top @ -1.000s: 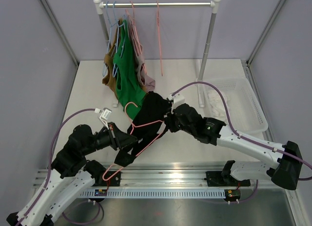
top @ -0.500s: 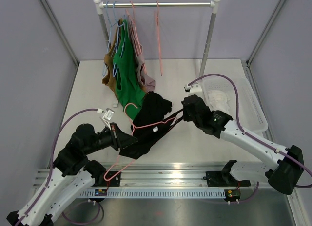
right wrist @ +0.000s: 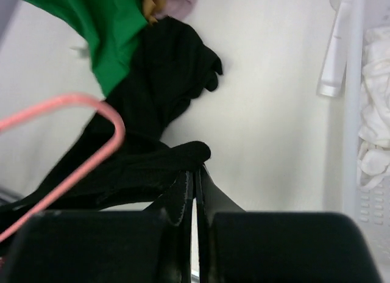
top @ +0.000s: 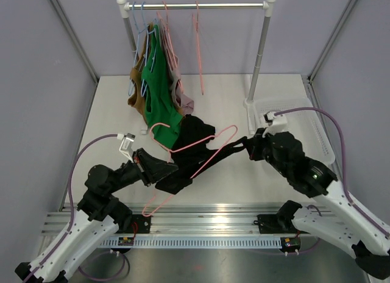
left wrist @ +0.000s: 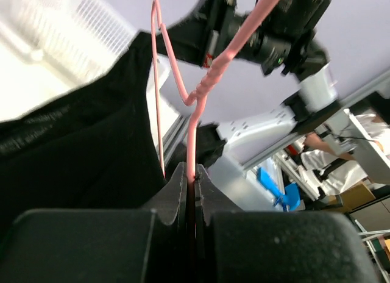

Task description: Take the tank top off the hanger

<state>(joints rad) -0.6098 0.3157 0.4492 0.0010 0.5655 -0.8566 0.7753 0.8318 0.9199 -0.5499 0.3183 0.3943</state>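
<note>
Black tank top [top: 194, 133], mid-table, drawn taut toward 3 o'clock by the right gripper [right wrist: 196, 170], pinched tight on a fold of its fabric. At 8 o'clock the left gripper [left wrist: 190, 173] clamps the pink hanger [left wrist: 193, 121] by its wire, apparently anchoring it so the garment slides free.

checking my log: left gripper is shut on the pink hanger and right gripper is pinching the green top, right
The right gripper pinches the black tank top, not the green top, as the right wrist view shows. The left gripper does hold the pink hanger.
</note>
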